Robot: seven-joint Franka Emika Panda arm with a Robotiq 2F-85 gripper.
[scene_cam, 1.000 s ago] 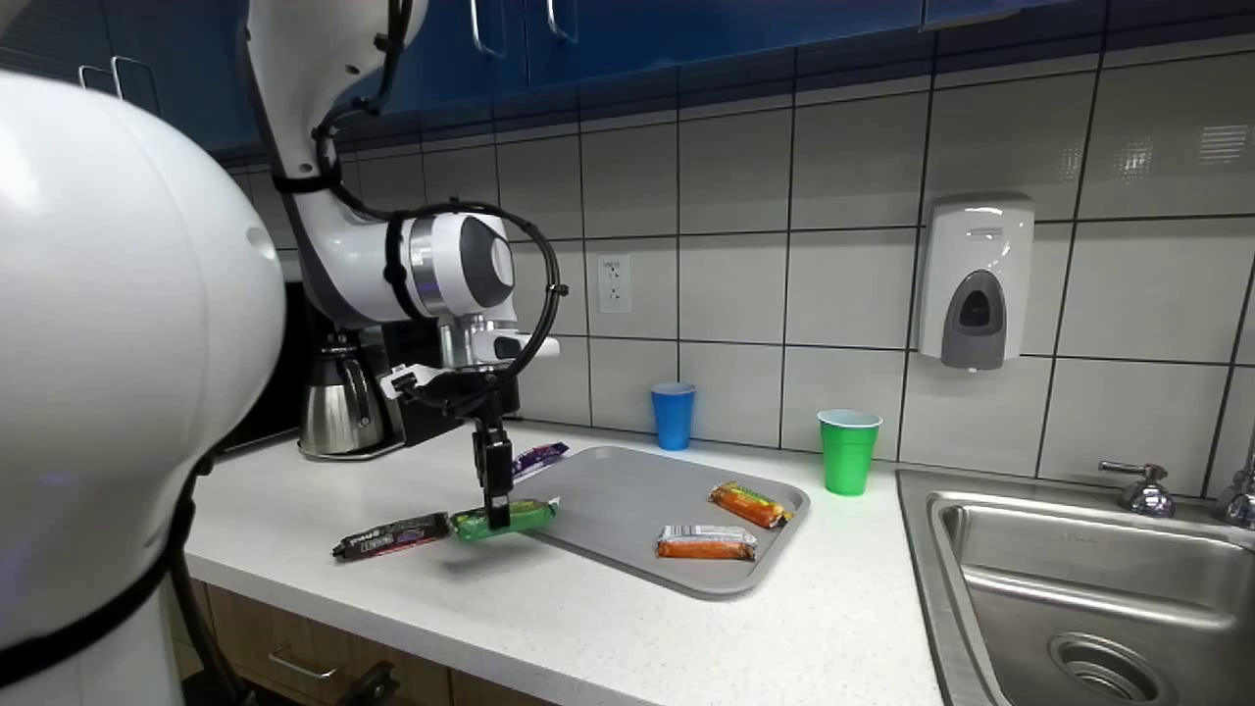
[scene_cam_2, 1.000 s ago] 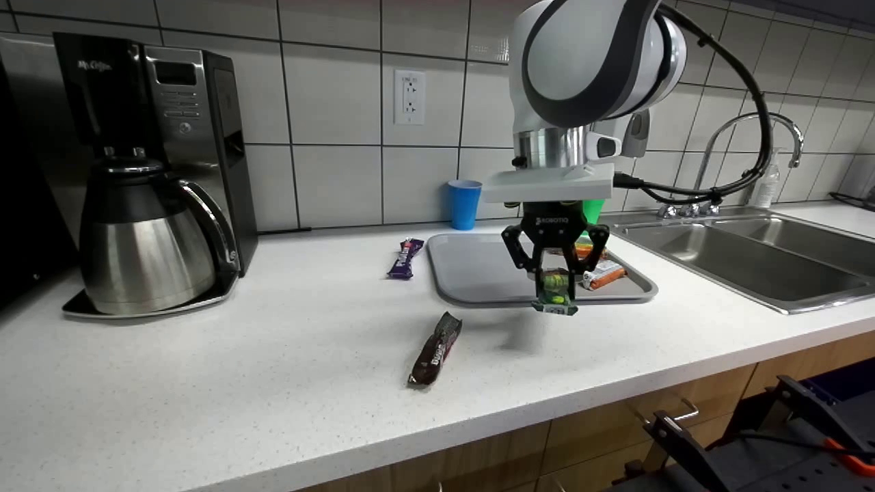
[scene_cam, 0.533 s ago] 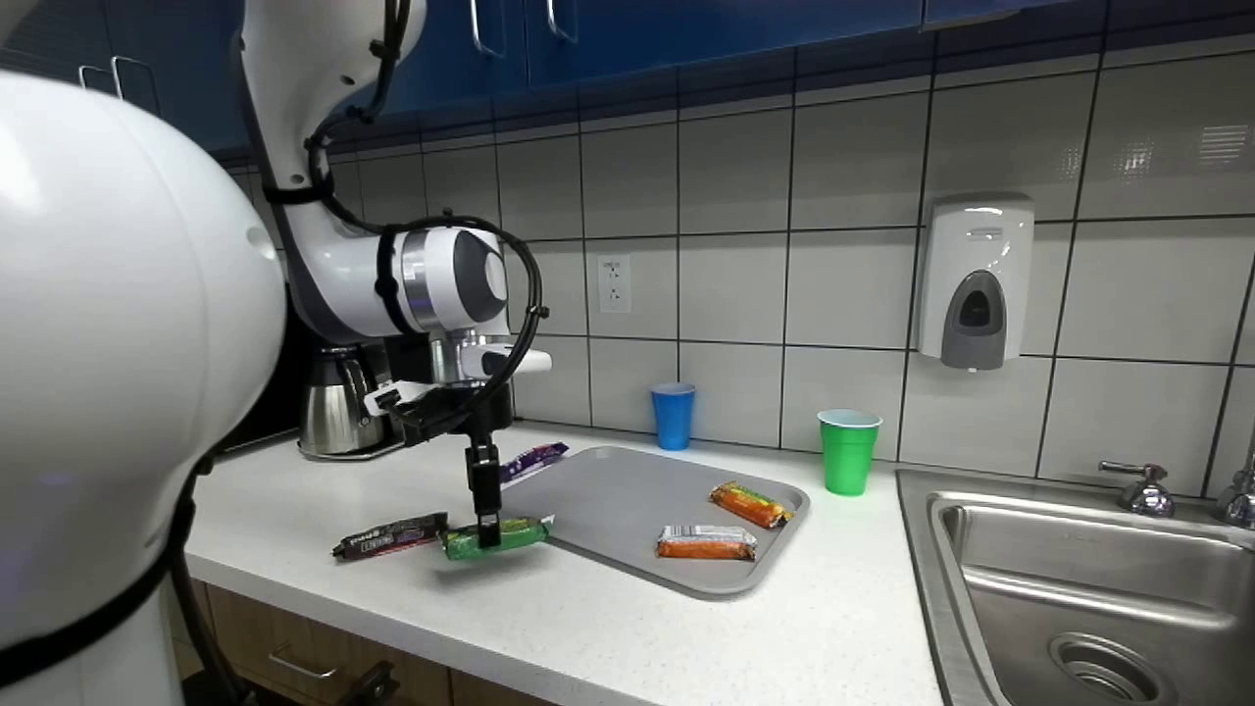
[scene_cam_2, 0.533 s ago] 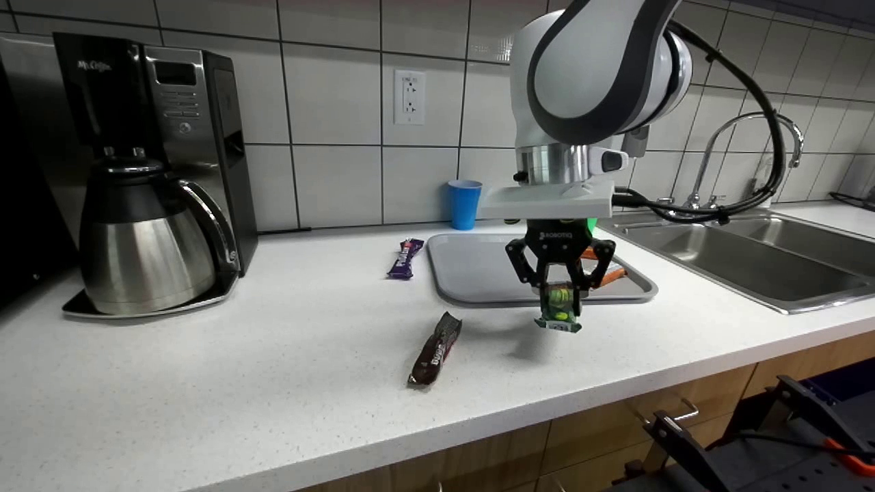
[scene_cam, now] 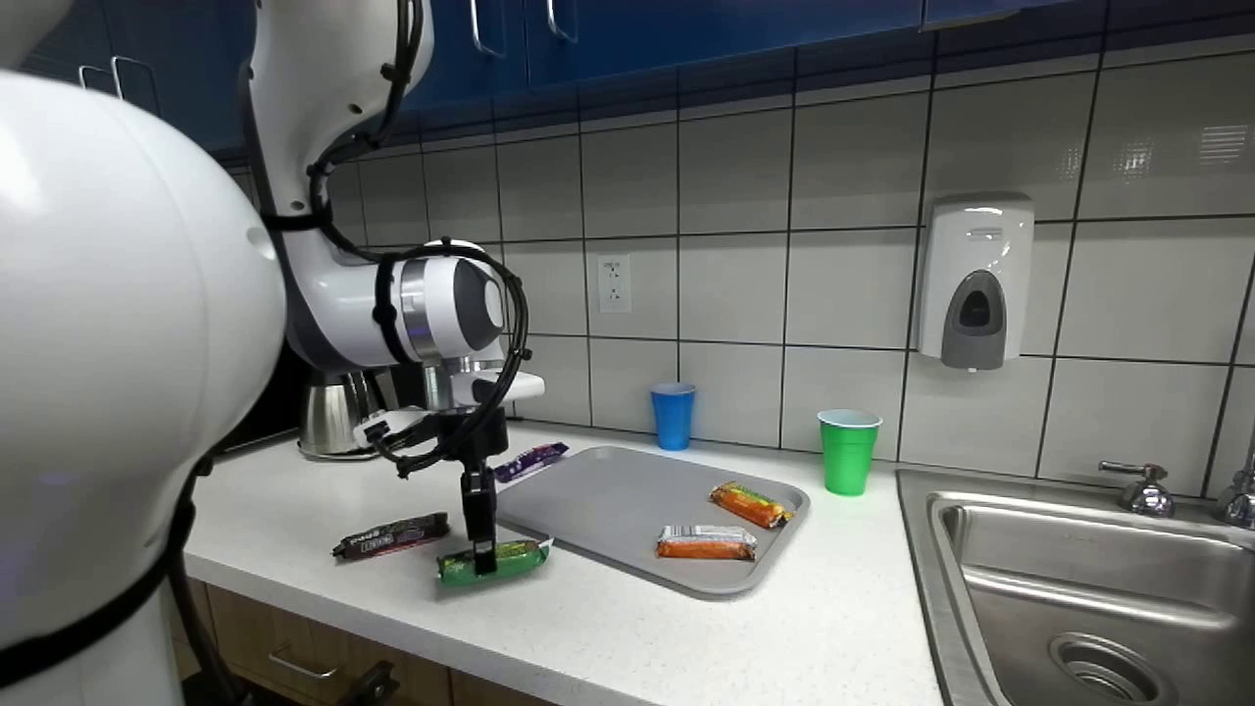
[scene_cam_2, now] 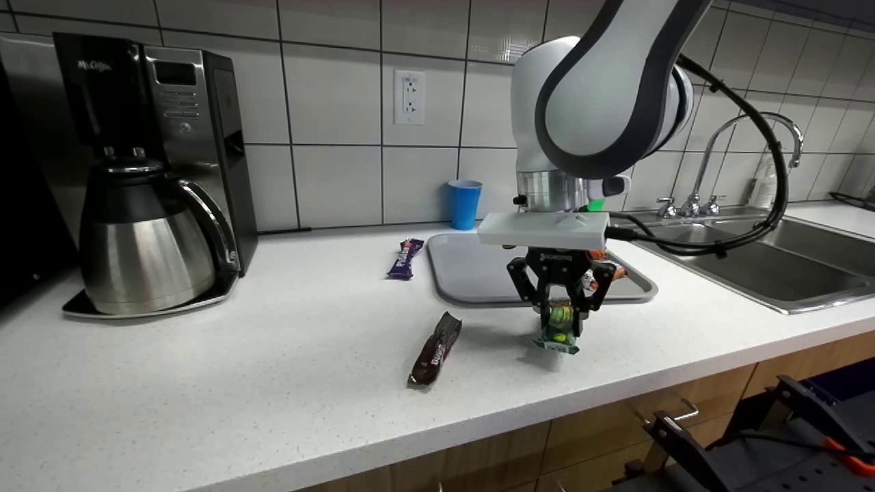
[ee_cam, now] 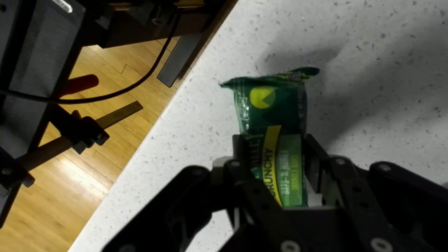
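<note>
Pinched between 2 fingers (scene_cam: 480, 520): 1 green-wrapped bar (ee_cam: 274, 136). Near fingers, on desk (scene_cam_2: 307, 355): 1 dark-wrapped bar (scene_cam_2: 435, 350), 1 gray tray (scene_cam: 598, 500).

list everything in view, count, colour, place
green bar: 1, green, gripped over counter
dark bar: 1, blackish, on counter
purple bar: 1, purple, beside tray
orange bars: 2, orange, on tray
tray: 1, grey, on counter
cups: 2, blue and green, near wall
coffee maker: 1, black-silver, on counter
sink: 1, silver, in counter
faucet: 1, silver, behind sink
dispenser: 1, white, on wall
outlet: 1, white, on wall
cabinets: several, blue, overhead
drawers: several, brown, under counter
counter: 1, white, along wall
wall: 1, pale, behind counter
arm: 1, white, above counter
end effector: 1, black, gripping green bar
</note>
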